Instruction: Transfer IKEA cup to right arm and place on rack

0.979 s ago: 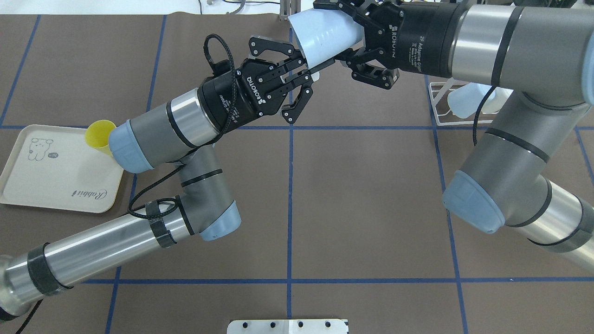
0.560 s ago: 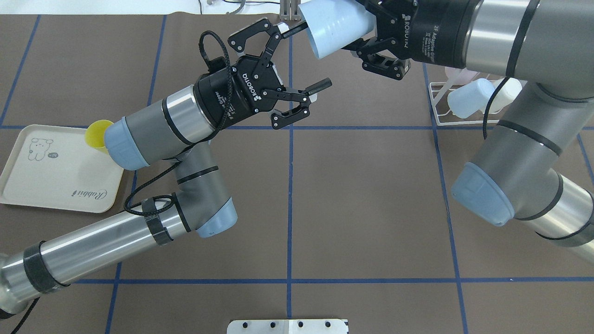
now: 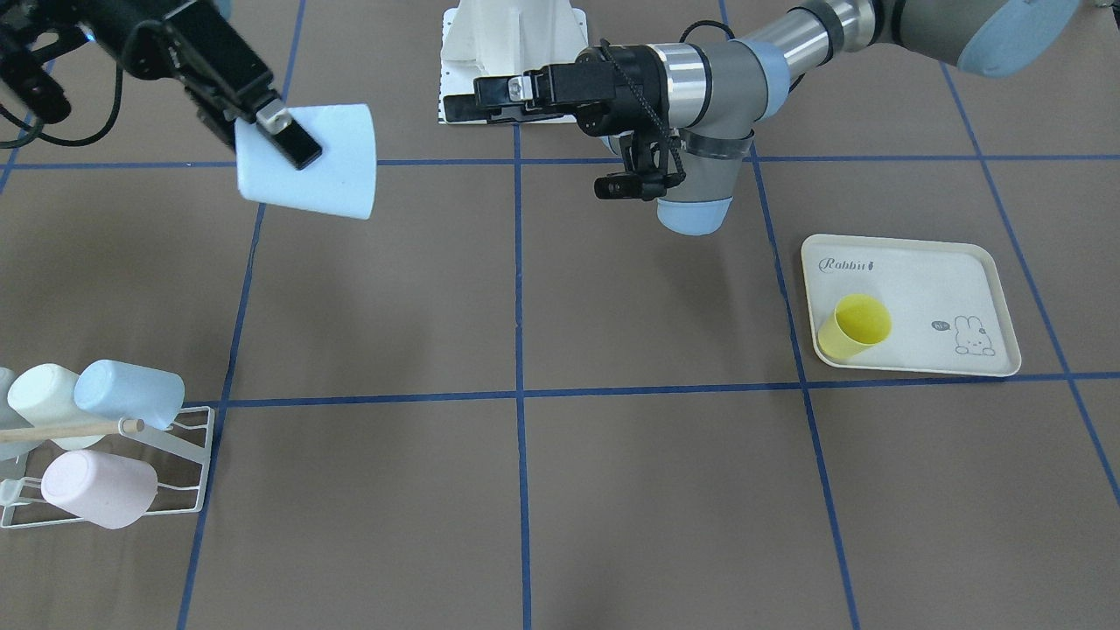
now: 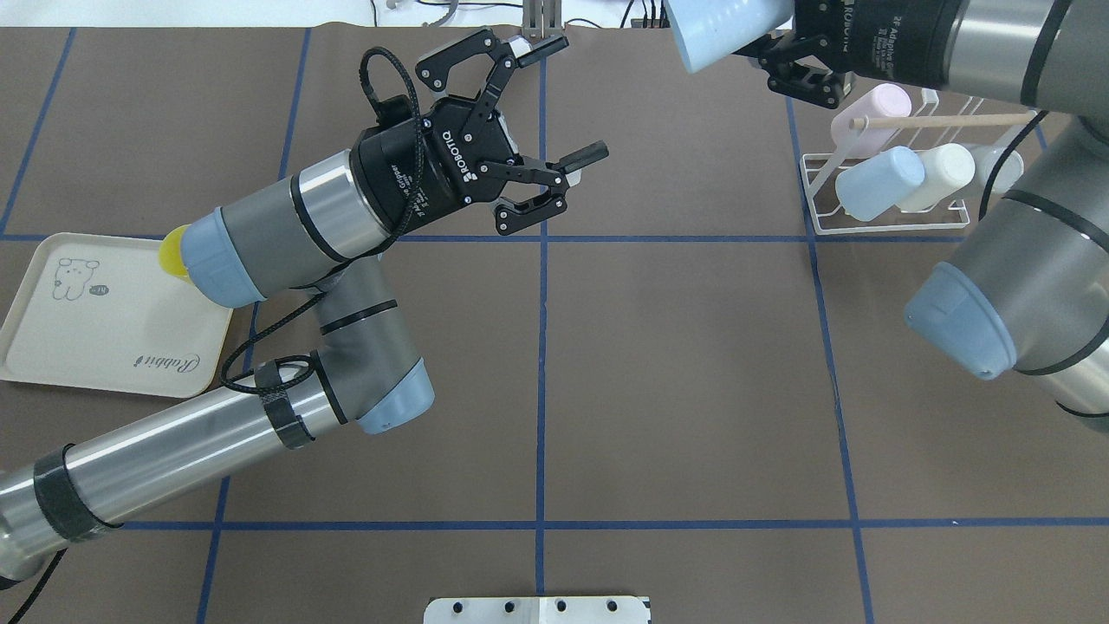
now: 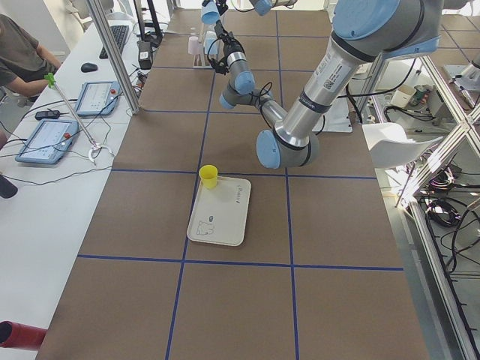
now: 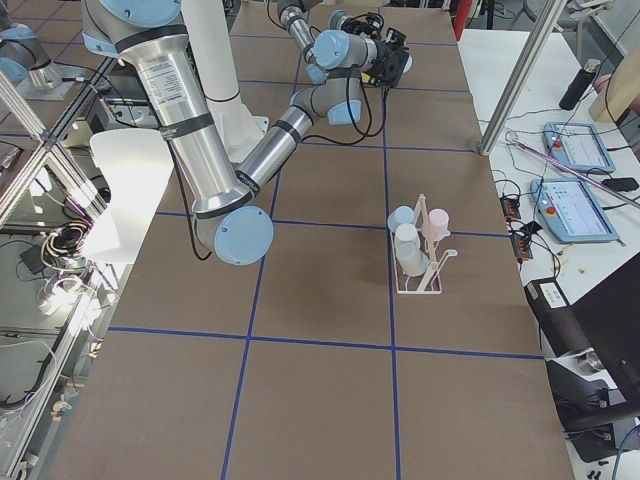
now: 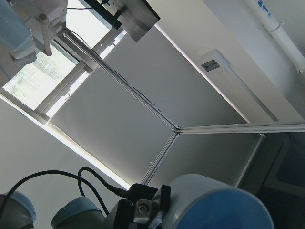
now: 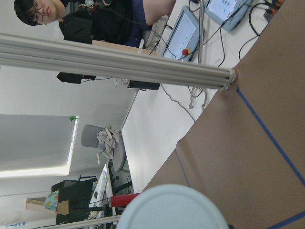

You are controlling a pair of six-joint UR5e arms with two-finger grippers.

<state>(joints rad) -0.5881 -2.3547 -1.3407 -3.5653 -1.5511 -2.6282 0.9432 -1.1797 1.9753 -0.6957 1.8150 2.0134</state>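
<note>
- Hanging tilted, well apart from the rack (image 4: 884,229), the cup (image 3: 337,166) is clamped across its tapered sides by the right gripper (image 3: 297,149); that taper could let it slip.
- Rack is crowded; other cups (image 3: 129,394) may get knocked.
- Left gripper (image 4: 567,100), farther off, gapes empty.

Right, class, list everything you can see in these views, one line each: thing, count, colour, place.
pale blue plastic cup: 1, pale blue, held in the air on the robot's right side.
yellow plastic cup: 1, yellow, on the tray near a corner.
rectangular tray with a rabbit drawing: 1, cream, on the robot's left side of the table.
white wire drying rack: 1, white, with a wooden rod, on the robot's right side.
racked cups: 3 clear, pale blue, whitish, pink; a fourth seems partly hidden.
table cover: 1, brown with blue grid lines.
person: 1, at the side bench.
left gripper: 1, black, open, empty.
right gripper: 1, black, gripping the held cup.
</note>
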